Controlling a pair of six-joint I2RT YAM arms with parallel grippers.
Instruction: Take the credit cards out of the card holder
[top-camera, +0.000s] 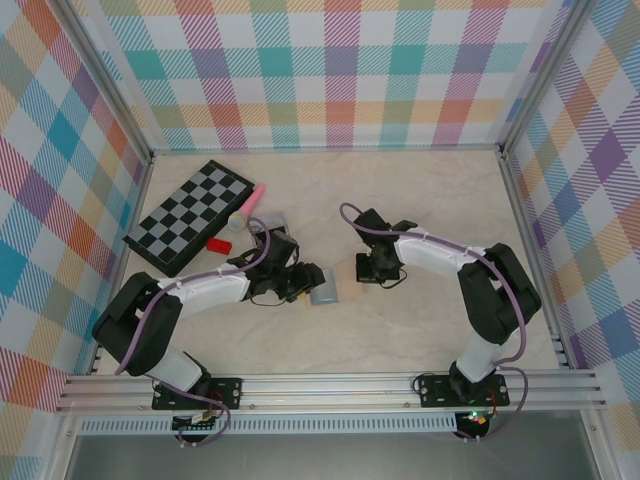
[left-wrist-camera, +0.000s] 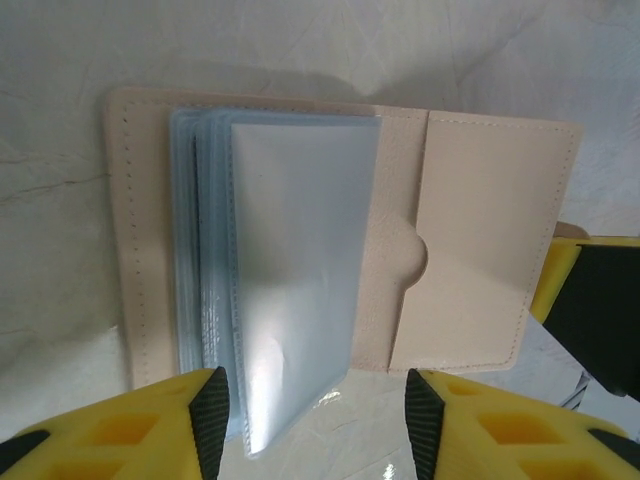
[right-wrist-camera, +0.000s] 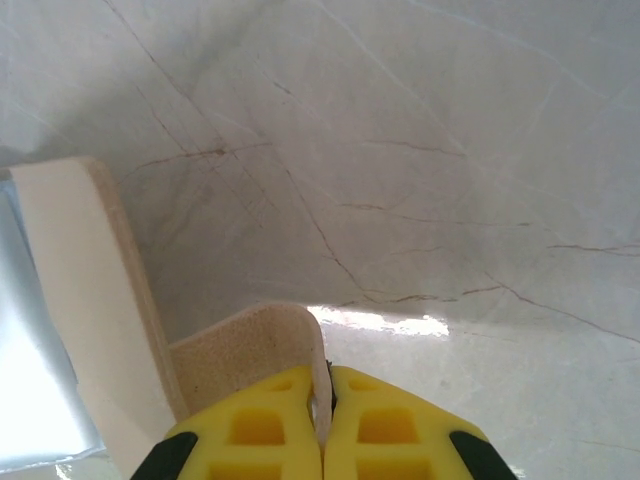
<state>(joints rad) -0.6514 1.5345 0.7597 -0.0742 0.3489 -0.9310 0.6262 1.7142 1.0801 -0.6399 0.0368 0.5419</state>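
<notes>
card holder (left-wrist-camera: 480, 230) lies open on table (right-wrist-camera: 450, 150) between the two arms, light-blue clear sleeves (left-wrist-camera: 300, 270) stacked on its inner face; left claw (left-wrist-camera: 315, 430) fingers apart, straddling the sleeves' near edge; right claw (right-wrist-camera: 325, 425) closed tight, pinching the holder's tan flap (right-wrist-camera: 240, 350); chessboard (top-camera: 190, 218) well apart, far left

Frosted plastic sleeves (left-wrist-camera: 290, 270) of the card holder (left-wrist-camera: 470, 240) blur whatever lies inside. The right gripper (right-wrist-camera: 326, 425) covers the pinched edge of the flap (right-wrist-camera: 245, 350), the frame's left border cropping the holder; a pink item (top-camera: 256, 196) and a red item (top-camera: 217, 244) beside the chessboard (top-camera: 190, 215) are too small to name.
</notes>
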